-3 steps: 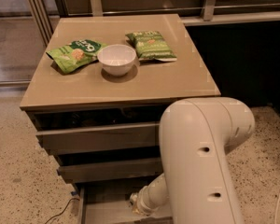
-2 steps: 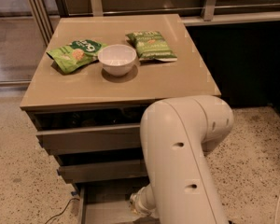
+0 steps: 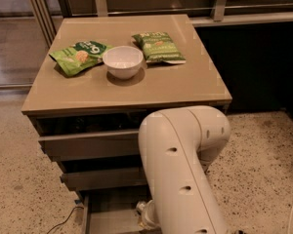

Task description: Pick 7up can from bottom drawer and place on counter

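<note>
We see the robot's bulky cream arm (image 3: 180, 169) bending down in front of the drawer cabinet, its elbow at about the level of the top drawer (image 3: 88, 144) and its forearm running down to the bottom edge of the view. The gripper (image 3: 147, 214) sits low at the end of that arm, just over the open bottom drawer (image 3: 110, 211). Only a pale knuckle of it shows beside the forearm, and it is closed, but we cannot tell whether it is holding anything. The 7up can is not visible to us; the arm covers the right part of the bottom drawer, and the strip of grey floor that shows on the left carries nothing we can make out. The middle drawer (image 3: 102, 178) is pulled out a little further than the top one. On the glossy tan desk (image 3: 185, 84) above, a white bowl (image 3: 122, 61) stands upright near the middle. A green snack bag (image 3: 79, 56) lies flat just to its left, almost touching the rim. A second green snack bag (image 3: 158, 48) lies just beside the bowl on the right. A dark cable (image 3: 63, 222) trails over the speckled floor (image 3: 263, 169) at the cabinet's lower left corner.
</note>
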`<state>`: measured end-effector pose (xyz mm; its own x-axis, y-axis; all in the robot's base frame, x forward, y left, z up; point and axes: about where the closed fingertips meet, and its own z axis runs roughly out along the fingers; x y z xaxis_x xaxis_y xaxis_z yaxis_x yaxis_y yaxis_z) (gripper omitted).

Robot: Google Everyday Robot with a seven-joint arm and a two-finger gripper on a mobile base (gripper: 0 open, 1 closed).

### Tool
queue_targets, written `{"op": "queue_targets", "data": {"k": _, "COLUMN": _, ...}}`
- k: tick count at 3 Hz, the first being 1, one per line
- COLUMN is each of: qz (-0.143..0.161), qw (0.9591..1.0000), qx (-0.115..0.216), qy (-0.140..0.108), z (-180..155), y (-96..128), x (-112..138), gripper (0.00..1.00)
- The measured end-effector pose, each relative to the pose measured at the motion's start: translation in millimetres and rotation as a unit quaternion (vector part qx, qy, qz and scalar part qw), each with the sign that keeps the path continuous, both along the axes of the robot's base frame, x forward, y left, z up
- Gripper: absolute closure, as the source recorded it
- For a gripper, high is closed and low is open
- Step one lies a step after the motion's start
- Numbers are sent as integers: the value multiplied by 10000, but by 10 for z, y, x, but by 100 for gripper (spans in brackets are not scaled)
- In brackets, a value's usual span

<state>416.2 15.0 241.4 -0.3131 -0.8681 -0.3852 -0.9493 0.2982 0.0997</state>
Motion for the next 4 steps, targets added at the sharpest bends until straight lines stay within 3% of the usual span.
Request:
{"op": "queue_targets", "data": {"k": 2, "qz": -339, "qw": 9992, "qx": 155, "qy": 114, "z": -170, "y": -212, "x": 53, "gripper": 100}}
{"op": "queue_targets", "data": {"k": 3, "qz": -421, "qw": 9987, "qx": 275, "qy": 103, "z": -308, "y": -250, "x": 209, "gripper": 100}}
{"op": "queue_targets", "data": {"k": 4, "qz": -421, "qw": 9987, "qx": 277, "qy": 102, "z": -309, "y": -250, "x": 211, "gripper": 100}}
